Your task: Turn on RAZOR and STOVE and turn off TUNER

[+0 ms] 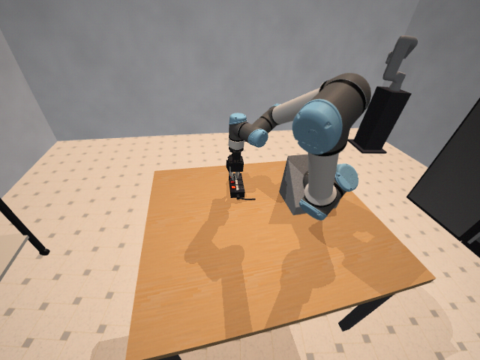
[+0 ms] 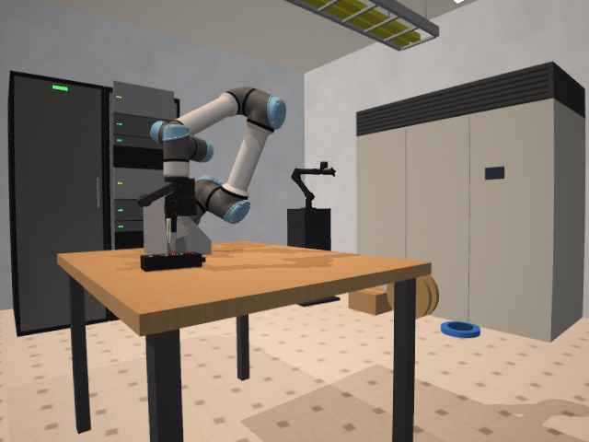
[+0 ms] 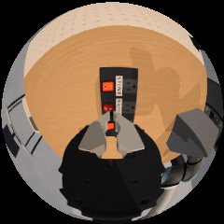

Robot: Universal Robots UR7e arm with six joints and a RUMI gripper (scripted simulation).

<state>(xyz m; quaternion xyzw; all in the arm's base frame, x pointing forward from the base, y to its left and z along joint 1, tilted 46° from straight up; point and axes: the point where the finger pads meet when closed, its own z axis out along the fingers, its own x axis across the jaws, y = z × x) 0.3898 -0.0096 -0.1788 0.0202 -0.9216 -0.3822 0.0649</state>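
Room: grey walls point(image 1: 154, 58), beige tiled floor point(image 2: 309, 352), ceiling light fixture point(image 2: 375, 21). Furniture: wooden table point(image 2: 266, 280) on dark legs, beige cabinet point(image 2: 456, 214), dark server rack point(image 2: 137, 99), black door-fronted cabinet point(image 2: 51, 190).

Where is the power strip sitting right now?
The power strip lies switches-up on the wooden table near its far edge in the top view, left of the arm's grey pedestal, directly under the shut gripper.

My hand point(image 3: 110, 132) covers the power strip point(image 3: 119, 93)'s near end, and I can't read the labels beyond STOVE.
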